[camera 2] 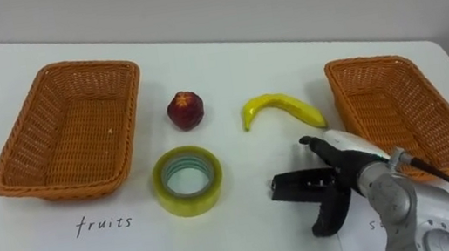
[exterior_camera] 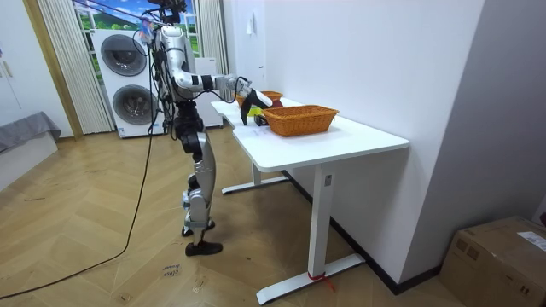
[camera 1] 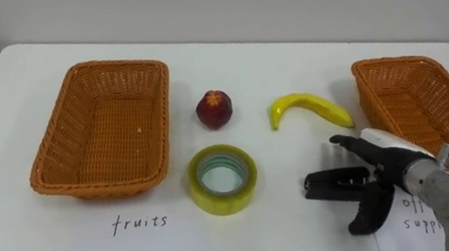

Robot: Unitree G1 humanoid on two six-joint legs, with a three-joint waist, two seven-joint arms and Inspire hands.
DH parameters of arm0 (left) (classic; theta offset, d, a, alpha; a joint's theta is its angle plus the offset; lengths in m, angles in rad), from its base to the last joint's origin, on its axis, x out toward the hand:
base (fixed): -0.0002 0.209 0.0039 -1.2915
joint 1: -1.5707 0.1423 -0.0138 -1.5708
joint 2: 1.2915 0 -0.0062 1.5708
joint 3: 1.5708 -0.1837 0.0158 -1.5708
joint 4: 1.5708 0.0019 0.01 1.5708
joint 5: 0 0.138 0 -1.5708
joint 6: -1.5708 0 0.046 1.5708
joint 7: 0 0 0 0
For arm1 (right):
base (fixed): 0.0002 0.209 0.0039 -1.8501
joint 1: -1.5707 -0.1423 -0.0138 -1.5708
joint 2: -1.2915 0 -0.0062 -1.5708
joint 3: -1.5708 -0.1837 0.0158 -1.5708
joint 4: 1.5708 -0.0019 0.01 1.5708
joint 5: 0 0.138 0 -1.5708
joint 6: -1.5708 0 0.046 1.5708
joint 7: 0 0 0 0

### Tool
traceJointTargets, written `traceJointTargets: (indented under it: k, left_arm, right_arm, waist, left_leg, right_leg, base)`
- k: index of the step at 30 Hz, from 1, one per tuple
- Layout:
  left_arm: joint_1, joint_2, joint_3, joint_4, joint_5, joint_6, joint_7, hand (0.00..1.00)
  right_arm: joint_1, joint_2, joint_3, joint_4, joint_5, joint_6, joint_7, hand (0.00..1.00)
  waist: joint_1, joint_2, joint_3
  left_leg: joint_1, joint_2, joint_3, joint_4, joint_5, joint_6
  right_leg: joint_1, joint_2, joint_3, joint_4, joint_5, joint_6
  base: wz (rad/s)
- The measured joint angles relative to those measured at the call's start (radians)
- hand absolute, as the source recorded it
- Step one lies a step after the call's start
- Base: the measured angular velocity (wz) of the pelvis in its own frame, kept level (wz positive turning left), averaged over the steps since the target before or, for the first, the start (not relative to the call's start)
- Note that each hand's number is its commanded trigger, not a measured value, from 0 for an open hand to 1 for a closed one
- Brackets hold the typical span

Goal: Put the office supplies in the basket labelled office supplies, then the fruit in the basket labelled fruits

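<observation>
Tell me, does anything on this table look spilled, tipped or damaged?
Nothing stands out. The left orange wicker basket and right orange wicker basket sit upright, empty; the round red fruit, yellow banana, yellow-green tape roll and black stapler lie intact on the white table between them, merely unsorted.

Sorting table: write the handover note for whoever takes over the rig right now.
Right hand: open, holding nothing, over the table between the tape roll and the right basket.
Things: the red fruit and the banana lie on the table between the two baskets. The tape roll and the black stapler lie nearer the robot.
Done: nothing yet. The left basket and the right basket are both empty.
Left: both fruits into one basket, the tape roll and the black stapler into the other.
</observation>
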Motion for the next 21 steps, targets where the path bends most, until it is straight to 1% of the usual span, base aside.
traceJointTargets:
  k: [5, 10, 13, 21]
  left_arm:
    - [0.0, 0.0, 0.0, 0.0, 0.0, 0.0, 0.0, 0.0]
    - [0.0, 0.0, -0.001, 0.0, 0.0, -0.002, 0.0, 0.0]
    - [0.0, 0.0, 0.0, 0.0, 0.004, -0.002, 0.0, 0.0]
    - [-0.002, 0.0, 0.001, 0.0, 0.011, -0.002, 0.0, 0.0]
  right_arm:
    - [0.005, 0.001, 0.0, 0.001, 0.0, -0.001, -0.013, 0.0]
    - [0.005, 0.001, 0.0, 0.006, 0.001, -0.004, -0.02, 0.0]
    - [0.005, 0.001, 0.004, 0.007, 0.0, -0.013, -0.026, 0.0]
    - [0.007, 0.0, 0.007, 0.006, 0.0, -0.02, -0.035, 0.0]
  waist:
    - [-0.004, 0.0, -0.0003]
    - [0.0, 0.0, -0.0004]
    - [0.003, 0.0, -0.0004]
    - [0.003, 0.0, -0.0005]
  left_leg:
    - [0.001, 0.0, 0.001, 0.0, 0.0, 0.0]
    - [0.001, -0.001, 0.002, 0.0, 0.0, 0.001]
    - [0.001, -0.001, 0.004, 0.0, 0.001, 0.001]
    - [0.0, 0.0, 0.007, -0.001, 0.001, 0.001]
  right_leg:
    - [0.0, 0.0, 0.0, 0.0, 0.001, 0.0]
    - [-0.007, 0.0, 0.001, 0.001, 0.002, 0.0]
    - [-0.008, 0.0, 0.003, 0.001, 0.003, 0.0]
    - [-0.011, 0.0, 0.004, 0.001, 0.005, -0.001]
  base:
    - [0.0]
    - [-0.01]
    - [-0.01]
    - [-0.01]
